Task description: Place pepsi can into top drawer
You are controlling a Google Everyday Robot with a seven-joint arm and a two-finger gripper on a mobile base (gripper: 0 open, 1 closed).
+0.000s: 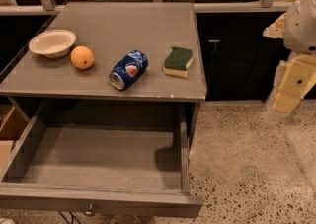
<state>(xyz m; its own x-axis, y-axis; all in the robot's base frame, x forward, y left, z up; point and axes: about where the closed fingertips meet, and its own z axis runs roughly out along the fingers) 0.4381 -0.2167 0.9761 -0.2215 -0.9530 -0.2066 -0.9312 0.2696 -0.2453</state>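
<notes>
The pepsi can [128, 69], blue with a red-white logo, lies on its side on the grey tabletop [123, 25], its silver end toward the front edge. The top drawer [101, 159] is pulled wide open below the tabletop. Its grey interior holds nothing, and a small metal knob [89, 212] shows on its front panel. My gripper [289, 90] hangs at the far right of the view, over the floor. It is well to the right of the table and the can and holds nothing that I can see.
On the tabletop there are also a white bowl [52, 43] at the left, an orange [82, 57] beside it, and a green-and-yellow sponge [177, 61] to the right of the can. Speckled floor [247, 168] lies right of the drawer. Dark cabinets stand behind.
</notes>
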